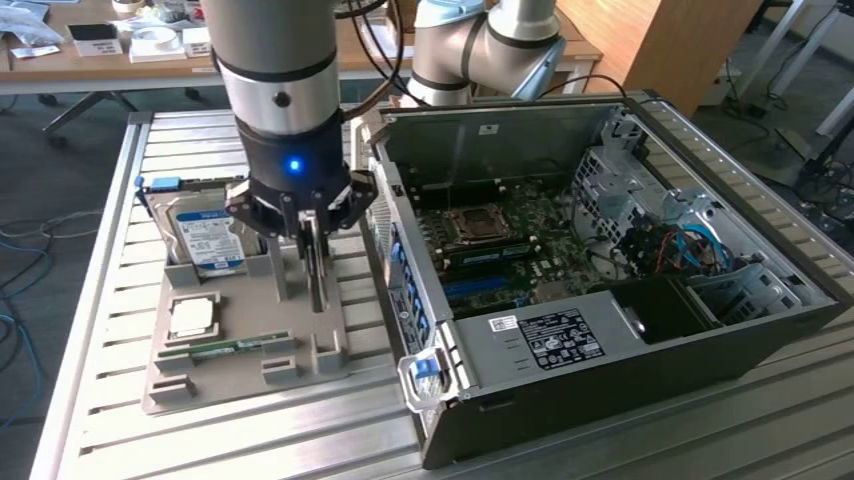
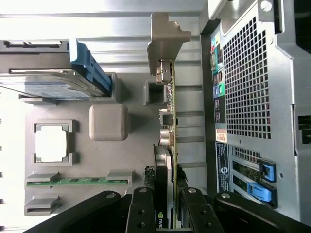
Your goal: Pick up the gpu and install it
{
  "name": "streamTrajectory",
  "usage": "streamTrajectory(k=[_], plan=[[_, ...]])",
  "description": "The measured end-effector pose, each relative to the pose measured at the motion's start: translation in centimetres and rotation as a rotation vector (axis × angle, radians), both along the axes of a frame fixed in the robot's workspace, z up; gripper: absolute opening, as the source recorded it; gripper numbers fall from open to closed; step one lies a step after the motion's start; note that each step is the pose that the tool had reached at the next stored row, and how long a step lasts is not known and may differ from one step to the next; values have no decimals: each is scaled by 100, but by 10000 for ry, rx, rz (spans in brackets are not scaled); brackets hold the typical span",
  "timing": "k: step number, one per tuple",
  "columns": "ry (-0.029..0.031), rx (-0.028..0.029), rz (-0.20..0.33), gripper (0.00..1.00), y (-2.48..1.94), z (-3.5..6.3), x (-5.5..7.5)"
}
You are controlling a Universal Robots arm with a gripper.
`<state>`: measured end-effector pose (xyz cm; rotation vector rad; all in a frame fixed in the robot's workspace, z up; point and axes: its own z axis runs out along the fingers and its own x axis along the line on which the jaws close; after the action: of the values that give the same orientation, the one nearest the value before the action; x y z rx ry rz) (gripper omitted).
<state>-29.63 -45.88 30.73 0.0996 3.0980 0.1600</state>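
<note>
Gpu point(image 2: 169, 145), thin dark card on edge, pale metal bracket

Arm point(image 1: 274, 40): thick cylindrical link, matt silver-grey, ending in a silver collar with one small dark dot. Under it sits a black wrist block with a blue light point(image 1: 292, 165) (small, round, glowing). Rear joints point(image 1: 467, 50): pale grey with rounded housings. Black cables point(image 1: 387, 60) run alongside them. Gripper point(image 1: 314, 250): black, glossy linkage bars with round pivot pins point(image 2: 111, 196) at the knuckles.
</note>
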Motion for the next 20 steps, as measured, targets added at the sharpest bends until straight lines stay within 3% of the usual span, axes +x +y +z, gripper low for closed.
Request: streamTrajectory(k=[7,16,20], plan=[[-1,91,-1,27,0,210,0],[-1,108,-1,27,0,410,0],[-1,108,0,27,0,417,1]])
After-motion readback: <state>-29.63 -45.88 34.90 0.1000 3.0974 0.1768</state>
